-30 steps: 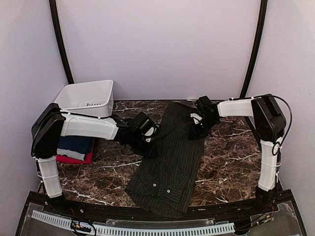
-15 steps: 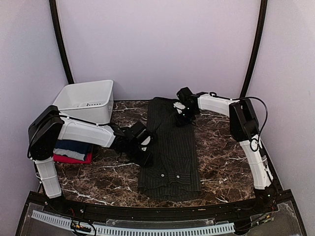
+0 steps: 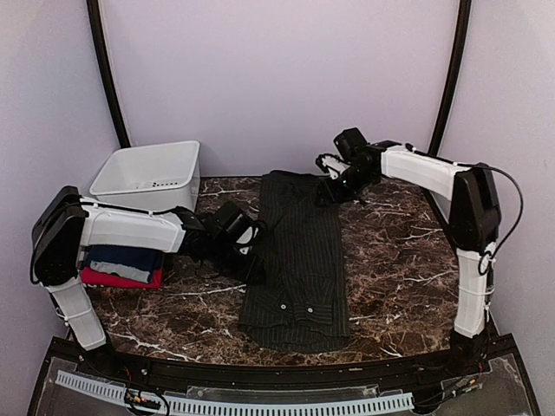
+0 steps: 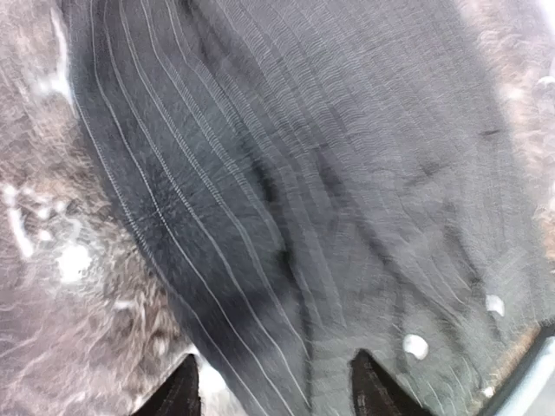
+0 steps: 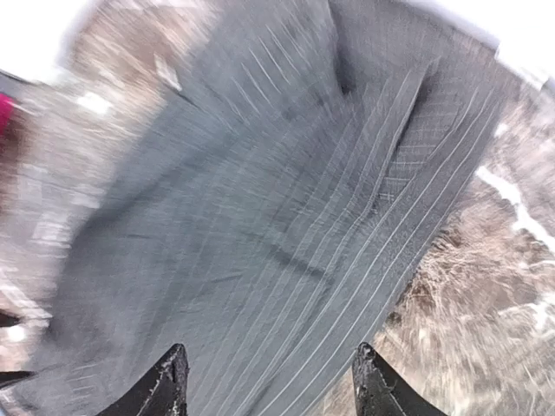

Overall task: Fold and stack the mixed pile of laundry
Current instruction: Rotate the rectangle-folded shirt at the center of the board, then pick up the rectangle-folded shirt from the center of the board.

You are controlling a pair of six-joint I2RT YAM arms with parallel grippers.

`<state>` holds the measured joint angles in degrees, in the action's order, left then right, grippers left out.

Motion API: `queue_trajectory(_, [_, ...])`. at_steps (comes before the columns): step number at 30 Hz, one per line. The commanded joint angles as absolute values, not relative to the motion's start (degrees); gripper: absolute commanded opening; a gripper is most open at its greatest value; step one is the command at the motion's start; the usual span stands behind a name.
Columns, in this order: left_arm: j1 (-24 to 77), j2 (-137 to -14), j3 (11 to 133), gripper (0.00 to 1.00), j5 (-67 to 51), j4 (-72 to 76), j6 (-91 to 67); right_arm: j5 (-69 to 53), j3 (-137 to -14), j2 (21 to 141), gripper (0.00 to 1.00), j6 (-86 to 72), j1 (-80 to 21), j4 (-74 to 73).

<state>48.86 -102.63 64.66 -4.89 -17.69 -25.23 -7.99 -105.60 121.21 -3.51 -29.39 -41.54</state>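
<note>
Right arm (image 3: 425, 170) rose; wrist views blur the shirt (image 3: 299, 251).

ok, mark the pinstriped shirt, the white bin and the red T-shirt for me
pinstriped shirt (image 3: 299, 251), top view, middle of the flattened body.
white bin (image 3: 143, 196), top view, front wall.
red T-shirt (image 3: 117, 278), top view, near edge, bottom of the stack.
</note>
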Motion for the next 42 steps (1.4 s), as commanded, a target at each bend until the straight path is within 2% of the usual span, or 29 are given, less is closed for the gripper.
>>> queue_trajectory(1, [48.7, -91.0, 61.0, 0.62, -7.5, -17.1, -28.1, -16.6, -95.0, 105.7, 0.62, -8.2, -29.3, -36.8])
queue_trajectory(11, [51.5, -80.7, 43.2, 0.60, -16.0, -10.2, -39.9, -27.2, -57.5, 80.2, 0.57, -21.3, -31.2, -28.8])
queue_trajectory(20, [56.8, -81.4, 35.7, 0.57, -17.0, -3.8, -47.5, -33.1, -37.4, 72.8, 0.53, -31.1, -34.8, -20.8])
queue_trajectory(27, [56.7, -80.4, 36.5, 0.53, -15.7, -4.7, -47.4, -34.3, -32.0, 72.9, 0.53, -33.5, -37.0, -17.2])
queue_trajectory(34, [56.8, -83.2, 38.1, 0.56, -14.9, -5.1, -47.6, -39.6, -28.4, 75.2, 0.54, -37.5, -37.5, -9.1])
queue_trajectory(38, [56.7, -85.1, 38.3, 0.57, -16.1, -1.7, -49.1, -38.8, -29.0, 78.3, 0.52, -37.8, -38.8, -7.2])
queue_trajectory(42, [56.7, -87.6, 37.9, 0.49, -17.2, 0.8, -50.2, -38.1, -28.1, 82.1, 0.47, -39.1, -41.1, -4.0])
